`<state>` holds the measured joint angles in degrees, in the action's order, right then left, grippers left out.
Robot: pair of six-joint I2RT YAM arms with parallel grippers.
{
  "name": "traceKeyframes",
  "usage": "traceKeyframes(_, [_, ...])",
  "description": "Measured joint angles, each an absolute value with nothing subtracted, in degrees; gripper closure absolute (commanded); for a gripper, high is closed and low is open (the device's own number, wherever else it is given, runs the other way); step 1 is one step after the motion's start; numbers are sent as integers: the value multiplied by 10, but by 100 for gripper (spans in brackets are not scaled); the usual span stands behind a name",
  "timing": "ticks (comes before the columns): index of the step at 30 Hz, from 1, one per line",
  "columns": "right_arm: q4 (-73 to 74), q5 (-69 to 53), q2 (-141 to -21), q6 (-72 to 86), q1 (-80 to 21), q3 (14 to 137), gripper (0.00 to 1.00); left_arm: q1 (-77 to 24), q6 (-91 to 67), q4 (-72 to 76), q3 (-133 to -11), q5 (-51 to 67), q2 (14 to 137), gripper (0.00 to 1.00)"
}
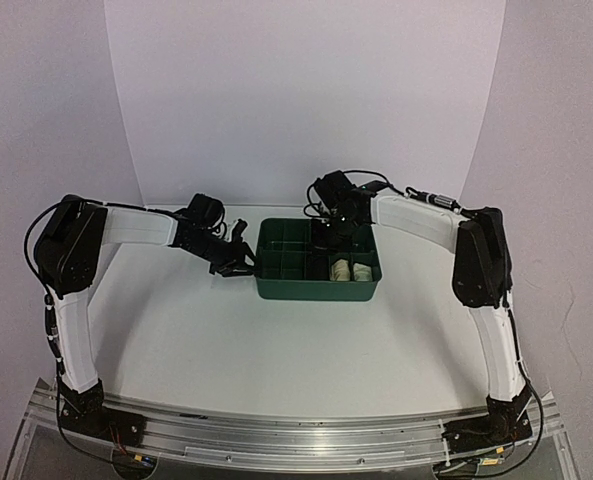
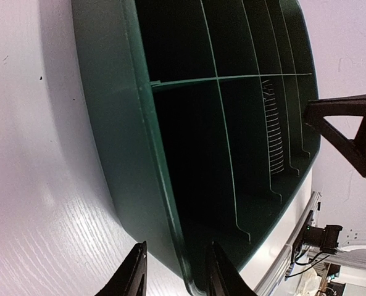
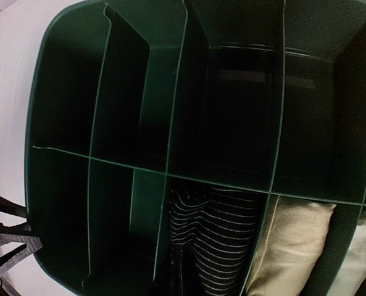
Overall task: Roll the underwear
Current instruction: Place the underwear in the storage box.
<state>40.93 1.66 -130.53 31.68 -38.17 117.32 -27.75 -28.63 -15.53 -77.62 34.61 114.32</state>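
The green tray (image 1: 271, 283) holds three rolls in its front right compartments: a black one with thin pale stripes (image 3: 213, 240) and two cream ones (image 3: 287, 246), (image 3: 363, 256). In the top view the cream rolls (image 1: 350, 270) lie next to the black one (image 1: 319, 268). My left gripper (image 1: 244, 258) straddles the tray's left wall (image 2: 164, 203), one finger outside (image 2: 131, 277) and one inside (image 2: 220, 274), not gripping it. My right gripper (image 1: 334, 230) hangs over the tray's rear compartments; its fingers do not show in its wrist view.
The tray's other compartments (image 3: 127, 92) look dark and hold nothing I can see. White table (image 1: 276, 340) spreads around the tray, with white walls behind and at both sides. My left gripper's fingers (image 3: 4, 240) show at the tray's edge in the right wrist view.
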Motion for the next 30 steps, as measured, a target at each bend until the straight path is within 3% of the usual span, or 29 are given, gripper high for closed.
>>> traceKeyframes(30, [409, 0, -1399, 337, -387, 1273, 100, -281, -278, -150, -780, 348, 1160, 68])
